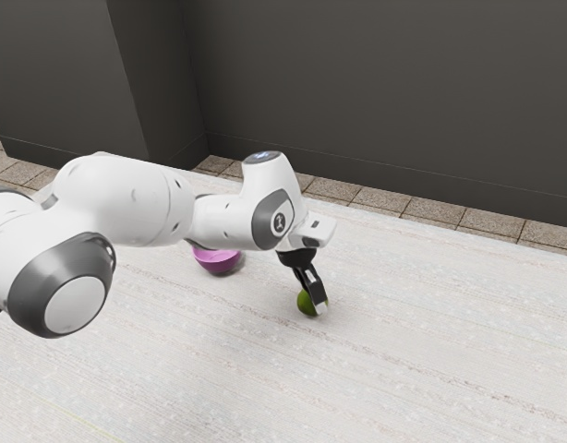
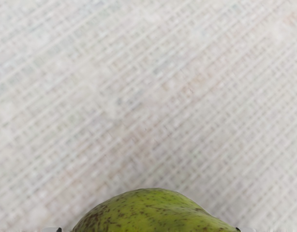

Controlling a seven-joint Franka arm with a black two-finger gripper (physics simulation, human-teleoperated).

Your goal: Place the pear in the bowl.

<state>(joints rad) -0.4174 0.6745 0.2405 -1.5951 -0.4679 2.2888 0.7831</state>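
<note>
end effector (image 1: 313, 302) sits around the pear (image 2: 153, 212); whether open or gripping, i cannot tell.

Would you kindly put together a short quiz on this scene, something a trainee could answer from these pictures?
1. True or false: the pear is inside the bowl.
2. Where is the end effector? (a) at the bowl (b) at the pear (c) at neither
3. What colour is the bowl, and toward which side of the exterior view does it sit from the pear?

Key: 1. False; 2. b; 3. Pinkish purple, toward the exterior view's left
</note>
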